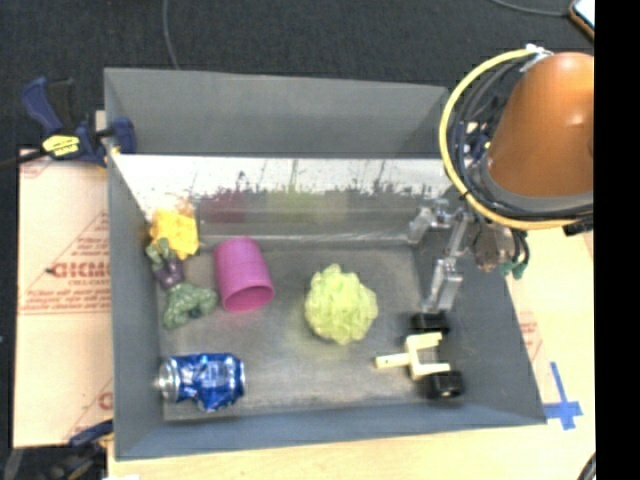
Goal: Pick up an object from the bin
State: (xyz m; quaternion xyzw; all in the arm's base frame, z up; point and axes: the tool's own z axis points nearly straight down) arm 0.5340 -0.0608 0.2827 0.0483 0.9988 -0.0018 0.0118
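Our tool (pixel 436 303) is down at the right end of the bin (pixel 300 118), right above a small cream and black wheeled toy (pixel 425 363) lying near the bottom right corner. We honestly can't tell if the tool is open or closed, or if it touches the toy. Left of it there's a lime puff (pixel 341 304), then a pink cup (pixel 243 274) on its side, and a crushed blue can (pixel 202 380) at bottom left

The pink cup (pixel 243 276), green lump (pixel 341 304) and blue can (pixel 202 380) lie apart.
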